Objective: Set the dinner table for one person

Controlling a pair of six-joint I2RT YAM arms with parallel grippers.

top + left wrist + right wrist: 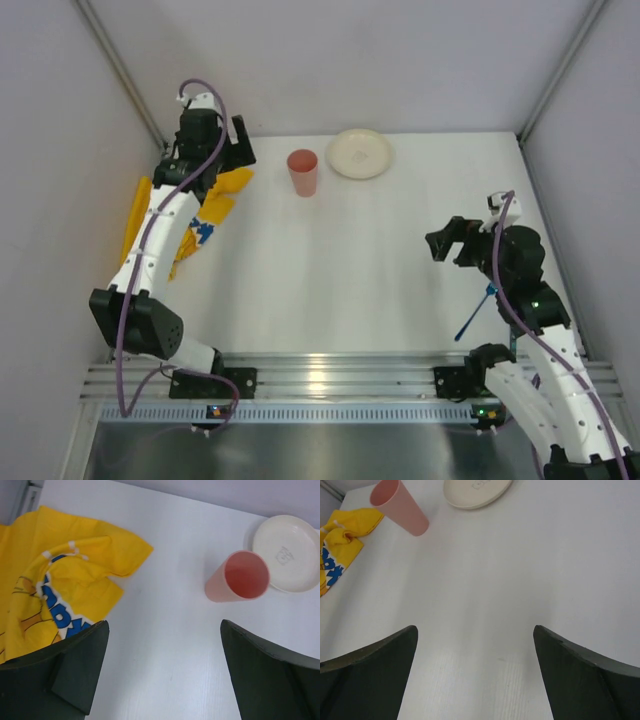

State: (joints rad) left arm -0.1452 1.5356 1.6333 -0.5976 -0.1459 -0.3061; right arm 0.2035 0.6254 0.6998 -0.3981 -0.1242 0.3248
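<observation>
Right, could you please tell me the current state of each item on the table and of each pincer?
Pink plastic cup: upright, empty.
Cream round plate: right side up, empty.
Yellow cartoon-printed cloth placemat: crumpled, not spread out.
Thin blue utensil: lying flat on the white tabletop.
Left pincer: open, holding nothing.
Right pincer: open, holding nothing.

The table (330, 270) reads to me as matt white board with a faint grain up close. The mat (75, 575) is soft, creased yellow cloth. The cup (237, 577) looks like smooth pink plastic, dull rather than shiny. The plate (295, 540) is smooth cream with a slight sheen. My left gripper (163, 625) has dark matt fingers (75, 670). The rail (330, 375) is ribbed bright metal.
</observation>
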